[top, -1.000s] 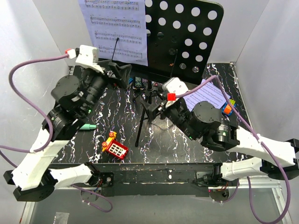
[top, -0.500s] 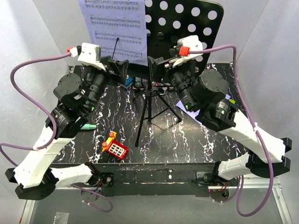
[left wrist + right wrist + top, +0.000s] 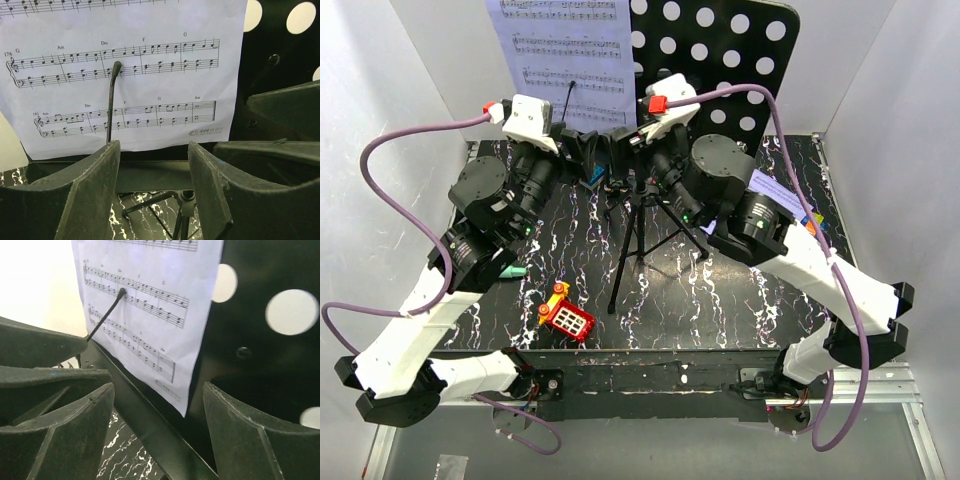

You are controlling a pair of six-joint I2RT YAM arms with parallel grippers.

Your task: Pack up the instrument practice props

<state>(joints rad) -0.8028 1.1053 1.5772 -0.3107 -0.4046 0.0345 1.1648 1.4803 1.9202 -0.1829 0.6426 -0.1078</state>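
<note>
- Music stand (image 3: 720,38): it stands upright at the far middle of the worktop (image 3: 720,300), with its tripod legs spread below. The punched metal desk is probably stiff but top-heavy, so a push up high could tip it. The lower ledge (image 3: 150,175) or the pole is likely the safest place to hold.
- Sheet of music (image 3: 565,50): it leans on the left half of the desk, with its bottom edge on the ledge. It is likely light, limp and easily creased, and is best pinched at a free edge.
- Thin black wire (image 3: 111,100): it rises from the ledge in front of the sheet and would probably block sliding the paper sideways.
- Left pincer (image 3: 154,145): it is partly open and holds nothing. It is level with the ledge, just below the sheet.
- Right pincer (image 3: 159,385): it is wide open and holds nothing. It faces the sheet's lower right corner, close beside the left pincer, so the two may crowd each other.
- Second sheet (image 3: 775,195): it lies flat at the right of the worktop, partly under the right arm.
- Microphone (image 3: 508,271): its green tip shows under the left arm.
- Red-and-yellow toy (image 3: 567,318): it sits near the front, close beside the tripod's front left foot.
</note>
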